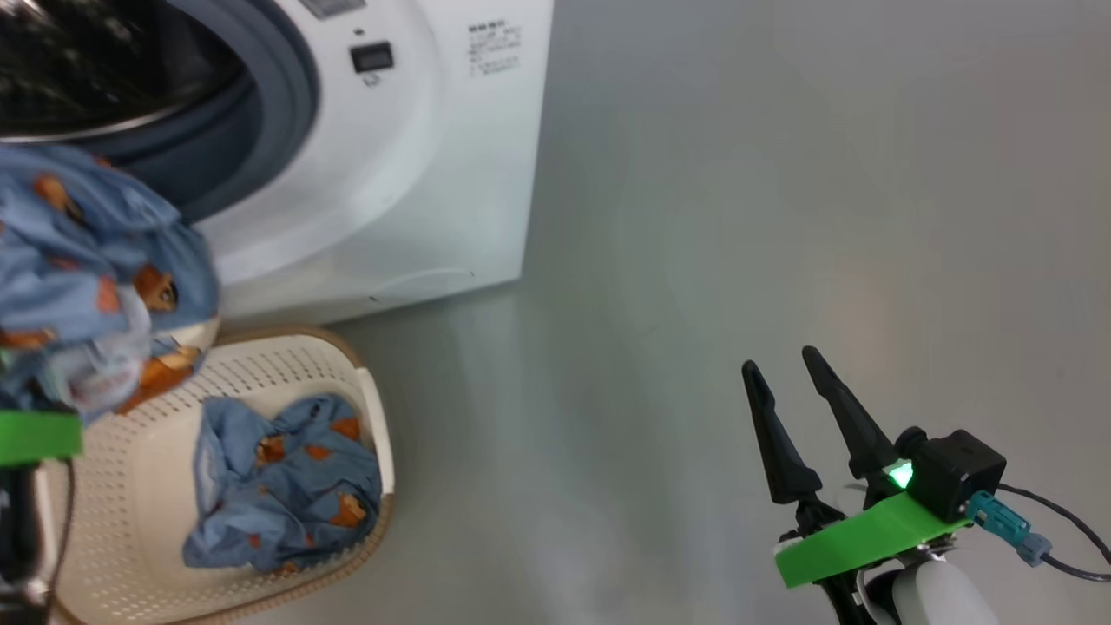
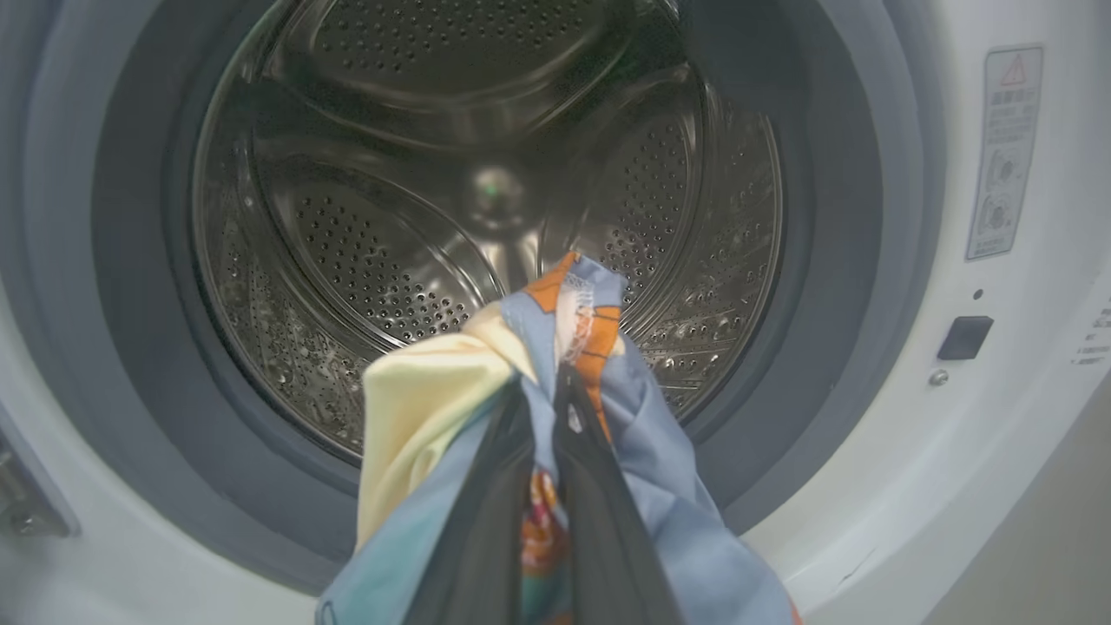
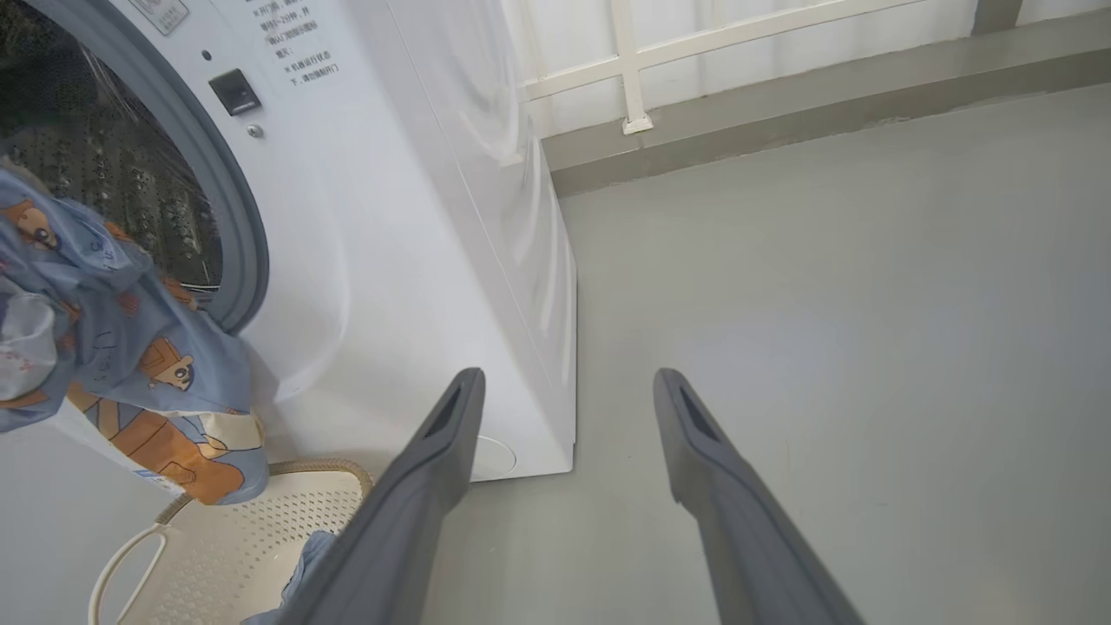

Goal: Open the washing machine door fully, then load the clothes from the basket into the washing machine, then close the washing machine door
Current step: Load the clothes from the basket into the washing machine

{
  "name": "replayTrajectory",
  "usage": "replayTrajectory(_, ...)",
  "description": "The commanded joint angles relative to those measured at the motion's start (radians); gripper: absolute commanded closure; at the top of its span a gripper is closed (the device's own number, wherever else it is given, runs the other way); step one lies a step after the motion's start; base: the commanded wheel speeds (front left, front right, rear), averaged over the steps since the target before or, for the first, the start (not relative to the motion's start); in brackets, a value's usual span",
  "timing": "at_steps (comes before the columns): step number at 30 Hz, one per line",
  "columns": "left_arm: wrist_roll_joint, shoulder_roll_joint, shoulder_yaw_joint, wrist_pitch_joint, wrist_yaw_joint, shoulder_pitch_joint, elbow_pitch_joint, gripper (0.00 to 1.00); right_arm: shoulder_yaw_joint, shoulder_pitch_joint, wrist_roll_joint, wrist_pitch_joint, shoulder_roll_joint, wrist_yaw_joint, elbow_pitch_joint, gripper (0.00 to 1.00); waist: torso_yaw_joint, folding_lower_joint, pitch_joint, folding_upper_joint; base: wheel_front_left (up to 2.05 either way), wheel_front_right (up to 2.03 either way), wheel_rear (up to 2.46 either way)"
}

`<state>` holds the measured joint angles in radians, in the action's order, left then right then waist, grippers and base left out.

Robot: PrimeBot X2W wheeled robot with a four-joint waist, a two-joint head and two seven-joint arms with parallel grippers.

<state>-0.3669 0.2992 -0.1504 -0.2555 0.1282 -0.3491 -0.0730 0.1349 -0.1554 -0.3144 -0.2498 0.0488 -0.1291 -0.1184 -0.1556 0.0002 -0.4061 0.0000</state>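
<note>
My left gripper (image 2: pixel 545 386) is shut on a bunch of the clothes (image 2: pixel 647 451), light blue fabric with orange figures and a cream piece. It holds them up in front of the washing machine's (image 1: pixel 417 174) open steel drum (image 2: pixel 486 191), just outside the grey rubber ring (image 2: pixel 833 260). In the head view the held clothes (image 1: pixel 95 278) hang above the basket (image 1: pixel 369 408), with the fingers out of view. Another blue garment (image 1: pixel 286 486) lies in the basket. My right gripper (image 1: pixel 785 360) stands open over the bare floor, holding nothing. The washing machine door is out of view.
Grey floor (image 1: pixel 781 217) stretches to the right of the machine. Behind it, the right wrist view shows a low ledge and a white railing (image 3: pixel 634 69). The basket (image 3: pixel 260 538) sits right against the machine's front.
</note>
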Motion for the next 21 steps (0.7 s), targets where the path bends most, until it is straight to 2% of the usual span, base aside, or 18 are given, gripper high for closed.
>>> replayTrajectory(1, -0.012, 0.055, -0.039, -0.006, 0.003, -0.049, 0.016, 1.00, 0.030, -0.019, -0.016, -0.012, 0.001, -0.002, 0.031, 0.00, -0.047, -0.0002, -0.078, 0.0000, 0.00, 0.00, 0.00)
replayTrajectory(10, -0.036, 0.143, 0.005, -0.006, 0.003, -0.181, -0.036, 1.00, 0.050, -0.050, -0.044, -0.012, 0.001, -0.002, 0.049, 0.00, -0.079, -0.0002, -0.150, 0.0000, 0.00, 0.00, 0.00)
replayTrajectory(21, -0.115, 0.264, 0.180, 0.004, 0.003, -0.448, -0.262, 1.00, 0.074, -0.063, -0.070, -0.012, 0.001, -0.002, 0.046, 0.00, -0.105, -0.0002, -0.216, 0.0000, 0.00, 0.00, 0.00)
